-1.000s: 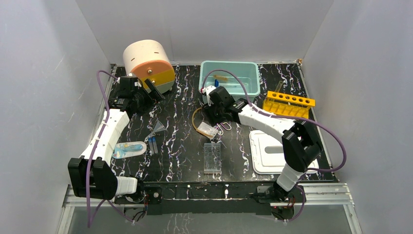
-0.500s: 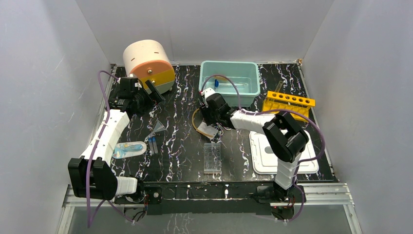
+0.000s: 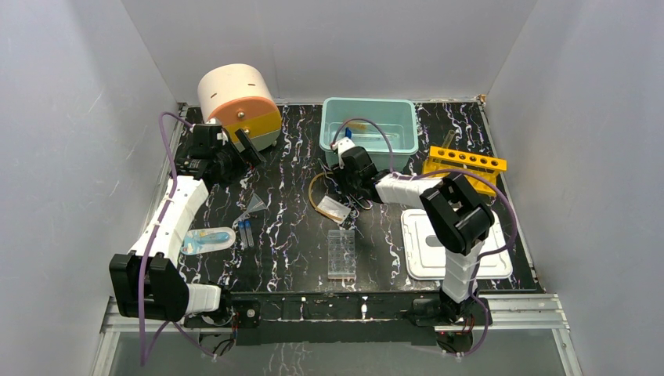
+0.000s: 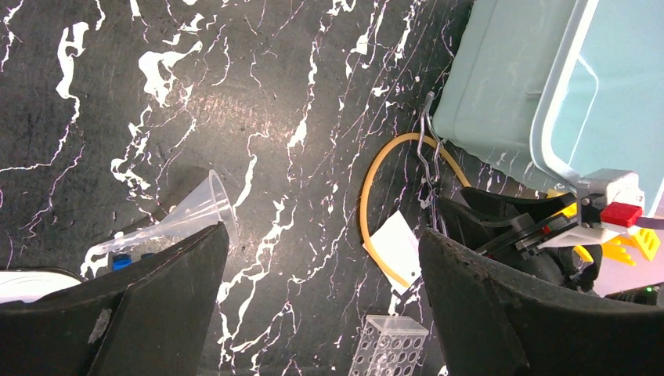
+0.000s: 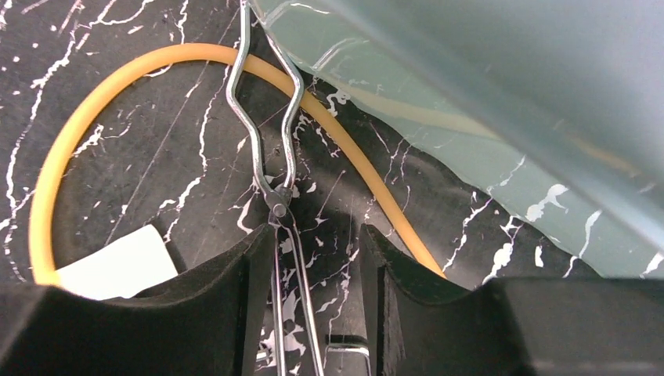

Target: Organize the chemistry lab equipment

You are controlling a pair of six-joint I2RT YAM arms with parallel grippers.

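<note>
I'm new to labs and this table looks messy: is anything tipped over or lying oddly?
The clear funnel lies tipped on its side, left of centre. The metal tongs lie across the tan tube loop, one end up against the teal bin.

Under me the black marbled table (image 3: 290,204) carries the cream-and-orange drum (image 3: 239,106), teal bin (image 3: 368,103), yellow rack (image 3: 463,166) and white lid (image 3: 427,251), plus funnel (image 3: 255,205), thin tubes (image 3: 246,232), well plate (image 3: 341,253), metal tongs (image 5: 270,157) and tan-looped tag (image 3: 333,207).

We see bright even light, soft glare on the black white-veined tabletop (image 4: 235,102), and the pale teal plastic bin (image 5: 509,94) blurred upper right.
</note>
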